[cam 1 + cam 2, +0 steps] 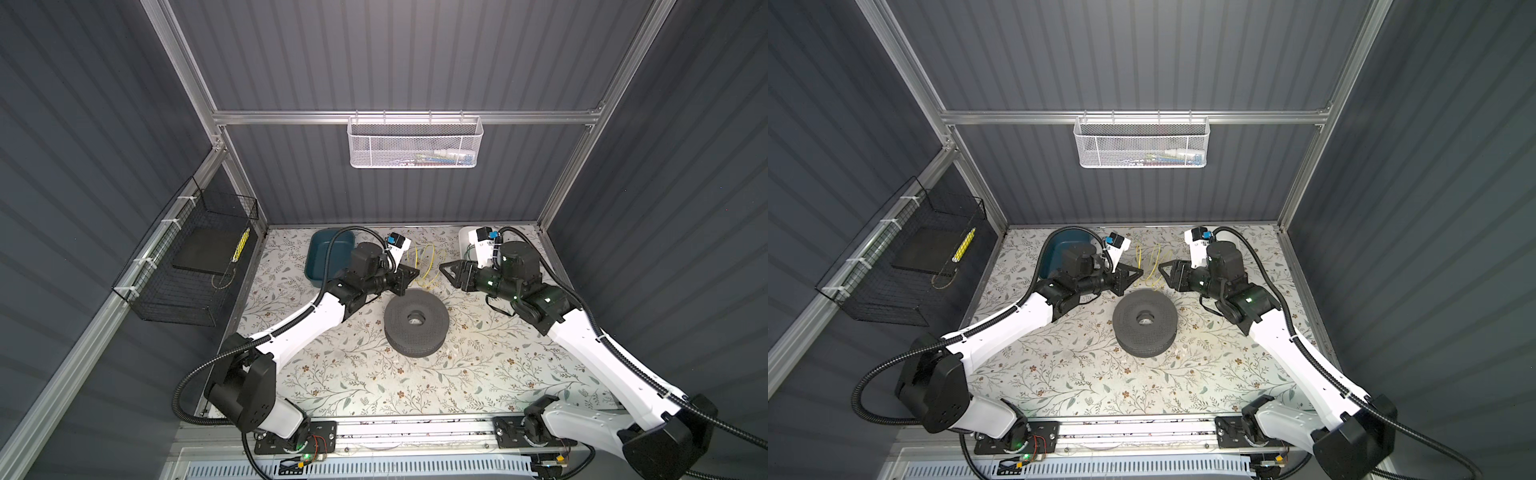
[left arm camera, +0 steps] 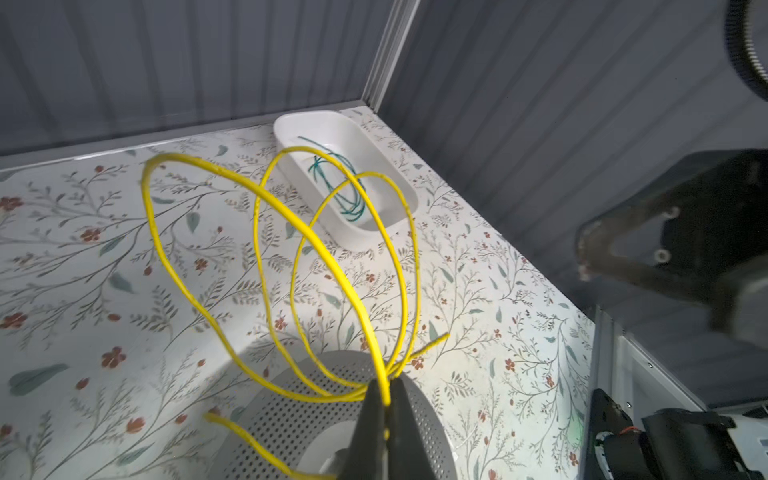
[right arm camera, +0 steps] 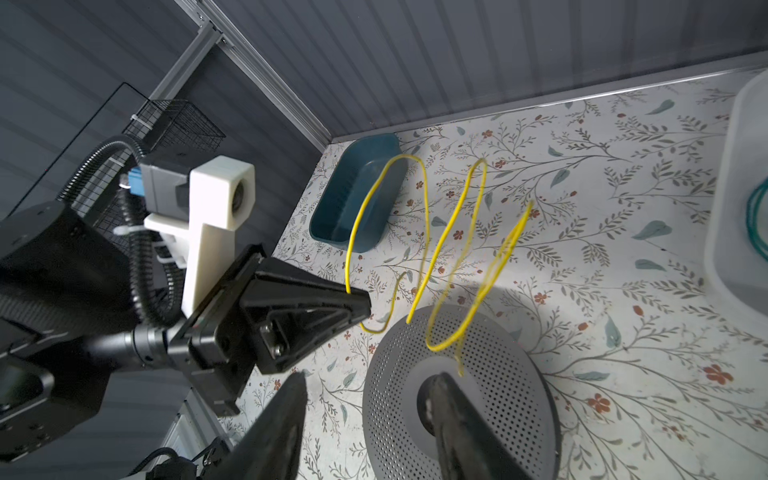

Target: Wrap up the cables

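The yellow cable (image 1: 426,266) (image 1: 1152,266) (image 2: 309,239) (image 3: 351,249) stands in loose springy loops in the air behind a dark grey perforated spool (image 1: 395,320) (image 1: 1125,320) (image 2: 291,407) (image 3: 498,395). My left gripper (image 1: 415,272) (image 1: 1140,272) (image 2: 386,384) (image 3: 361,307) is shut on the yellow strands where they bunch together. My right gripper (image 1: 442,268) (image 1: 1160,266) (image 3: 368,378) faces it from the other side of the loops. It is open above the spool with nothing between its fingers; a loose yellow end hangs close to one fingertip. The green cable (image 2: 351,208) (image 3: 754,216) lies coiled in a white tray (image 2: 374,232).
A blue tray (image 1: 322,257) (image 3: 357,216) sits at the back left of the floral table, and the white tray (image 1: 465,237) sits at the back right behind my right wrist. A black wire basket (image 1: 187,266) hangs on the left wall, a white mesh basket (image 1: 415,143) on the back wall.
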{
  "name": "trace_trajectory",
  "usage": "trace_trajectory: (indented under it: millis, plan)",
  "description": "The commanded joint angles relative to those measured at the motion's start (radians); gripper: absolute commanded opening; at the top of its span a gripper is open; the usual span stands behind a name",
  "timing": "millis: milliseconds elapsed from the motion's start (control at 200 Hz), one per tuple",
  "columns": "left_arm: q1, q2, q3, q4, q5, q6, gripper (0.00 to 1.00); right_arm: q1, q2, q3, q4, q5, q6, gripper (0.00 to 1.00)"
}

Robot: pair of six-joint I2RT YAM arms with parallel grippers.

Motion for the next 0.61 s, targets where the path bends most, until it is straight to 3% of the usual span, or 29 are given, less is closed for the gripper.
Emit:
trace_trajectory:
  millis: [0, 350, 465, 600]
  plan:
    - [-0.022, -0.01, -0.01, 0.101, 0.023, -0.016, 0.0, -0.005, 0.046, 0.04, -0.019, -0.024, 0.011, 0.51]
    - [-0.057, -0.035, -0.02, 0.094, 0.046, -0.01, 0.0, -0.023, 0.096, 0.037, -0.025, 0.02, 0.044, 0.49]
    - [-0.059, -0.032, -0.017, 0.095, 0.059, -0.009, 0.0, -0.037, 0.12, 0.04, -0.01, 0.006, 0.053, 0.42]
    - [-0.061, -0.028, -0.014, 0.093, 0.075, -0.004, 0.0, -0.052, 0.137, 0.051, 0.013, -0.017, 0.06, 0.26]
